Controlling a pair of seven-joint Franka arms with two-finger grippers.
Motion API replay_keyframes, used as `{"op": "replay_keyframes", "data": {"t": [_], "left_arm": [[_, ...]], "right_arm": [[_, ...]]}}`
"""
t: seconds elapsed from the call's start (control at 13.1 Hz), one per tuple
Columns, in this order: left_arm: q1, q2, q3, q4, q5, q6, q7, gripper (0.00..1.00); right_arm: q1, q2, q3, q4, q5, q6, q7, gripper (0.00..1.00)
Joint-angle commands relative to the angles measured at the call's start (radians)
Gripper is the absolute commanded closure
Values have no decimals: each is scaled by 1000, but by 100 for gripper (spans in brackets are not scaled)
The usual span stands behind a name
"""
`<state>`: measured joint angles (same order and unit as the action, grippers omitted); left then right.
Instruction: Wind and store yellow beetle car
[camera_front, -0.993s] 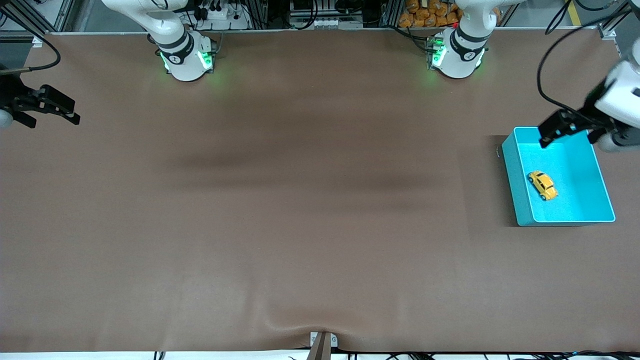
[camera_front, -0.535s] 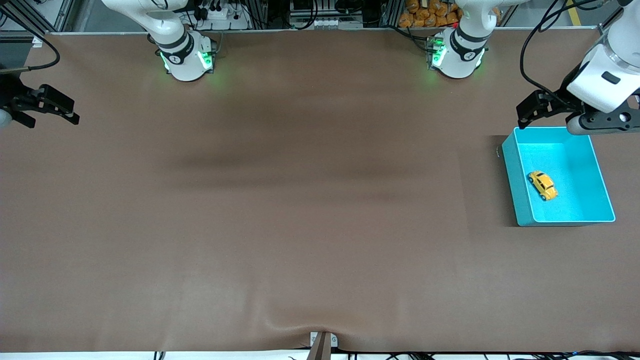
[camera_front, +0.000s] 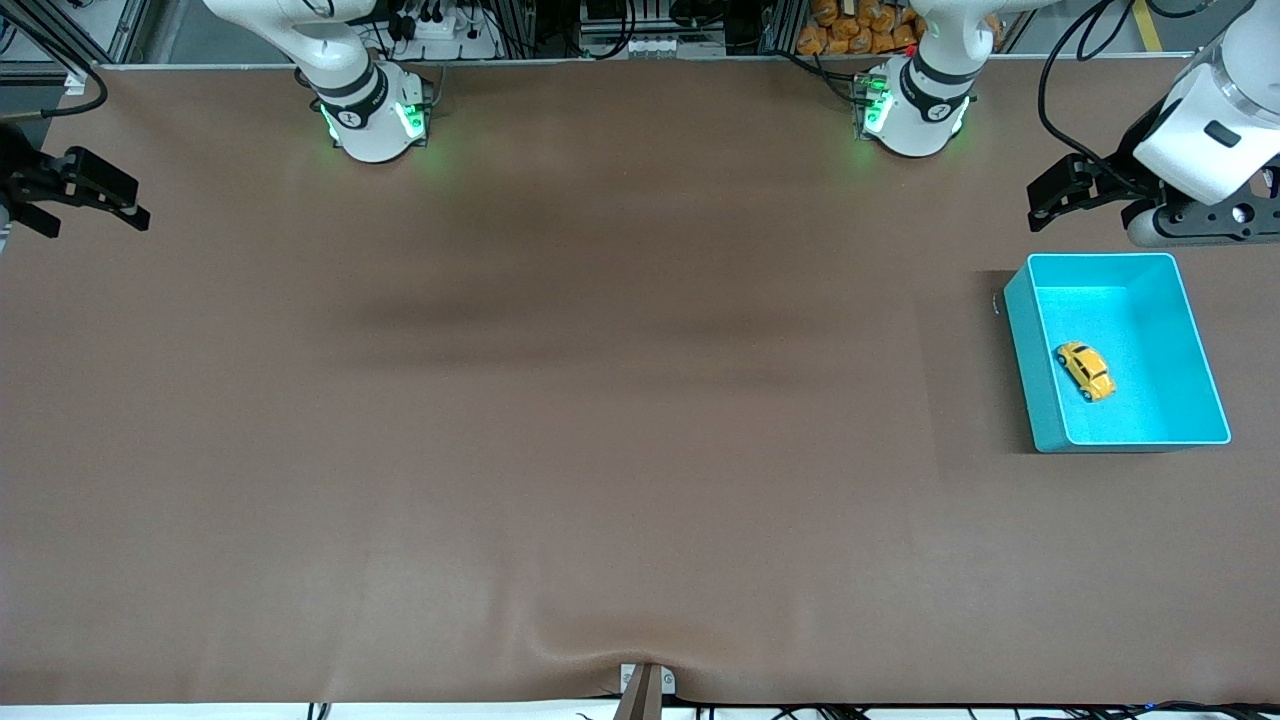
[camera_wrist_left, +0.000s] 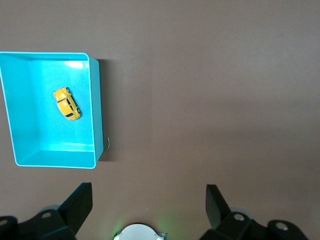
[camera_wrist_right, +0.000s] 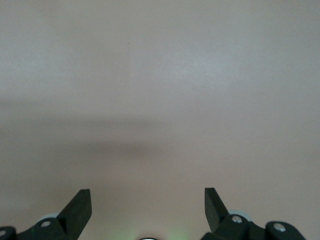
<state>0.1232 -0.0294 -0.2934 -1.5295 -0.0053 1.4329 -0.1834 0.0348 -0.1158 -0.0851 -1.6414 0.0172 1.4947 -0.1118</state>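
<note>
The yellow beetle car (camera_front: 1086, 371) lies on the floor of the cyan bin (camera_front: 1020, 345) at the left arm's end of the table. The left wrist view shows the car (camera_wrist_left: 67, 104) inside the bin (camera_wrist_left: 95, 115) from above. My left gripper (camera_front: 1042, 200) hangs open and empty over bare table, just off the bin's edge on the side of the robots' bases. In its wrist view the left gripper (camera_wrist_left: 148, 194) has only tabletop between its jaws. My right gripper (camera_front: 138, 207) is open and empty at the right arm's end of the table, and the right gripper (camera_wrist_right: 147, 195) sees plain table.
The two arm bases (camera_front: 372, 115) (camera_front: 912, 105) stand along the table's edge farthest from the front camera. A small bracket (camera_front: 645, 685) sits at the table edge nearest that camera. The brown table (camera_front: 620, 400) carries nothing else.
My left gripper has drawn back from over the bin's corner toward the robots' bases. The right gripper has shifted slightly the same way. The car has not moved.
</note>
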Motion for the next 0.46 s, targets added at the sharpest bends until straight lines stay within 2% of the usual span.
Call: {"op": "replay_keyframes", "data": {"t": [0.0,0.38], "left_arm": [[0,-6,10,2,-9,-14,44,0],[1,-6,11,3,-9,-11,99,0]], "right_arm": [[20,-16,-7,0,-6,-16,-5,0],[51,-15,-27,-6,-6,-14,-5,0]]}}
